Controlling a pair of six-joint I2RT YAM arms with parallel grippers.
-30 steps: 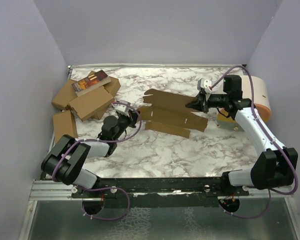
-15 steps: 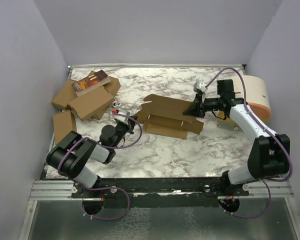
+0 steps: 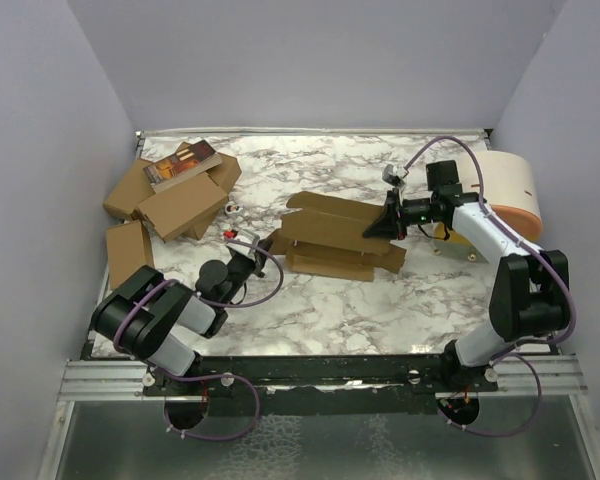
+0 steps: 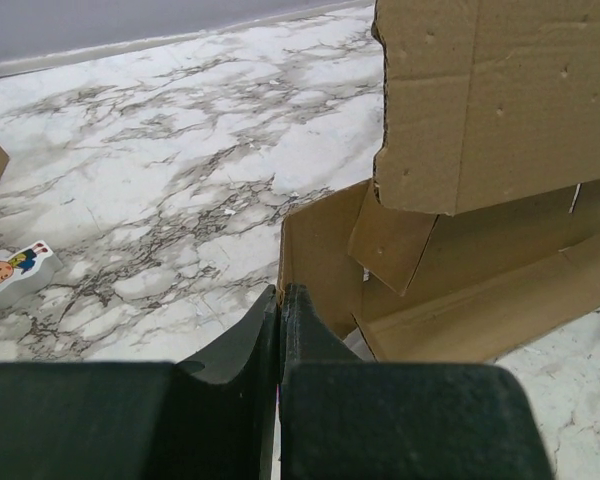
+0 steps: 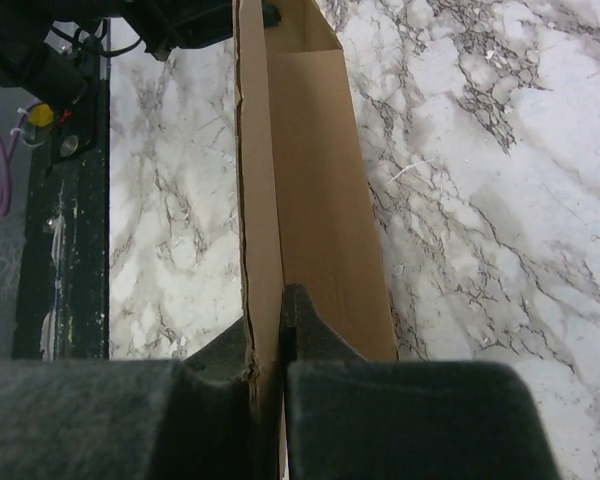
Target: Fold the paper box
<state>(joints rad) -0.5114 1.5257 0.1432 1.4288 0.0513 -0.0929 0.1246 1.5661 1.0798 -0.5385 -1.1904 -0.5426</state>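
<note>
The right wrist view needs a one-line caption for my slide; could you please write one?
Close-up: the right gripper shut on an edge of the brown paper box, marble table beneath.

We log our build | arms point(image 3: 485, 225): black joint housings, pale grey-white link shells behind each hand | left hand point(image 4: 281, 295) and right hand point(image 5: 270, 300): matte black, blocky body, two curved fingers tapering to thin tips | purple cables point(image 3: 427, 146) loop back from the wrists | small pale camera unit point(image 3: 393, 173) sits above the right hand

Carton heap point(image 3: 170, 200) far left, orange-rimmed white cylinder point(image 3: 510, 185) right
</note>
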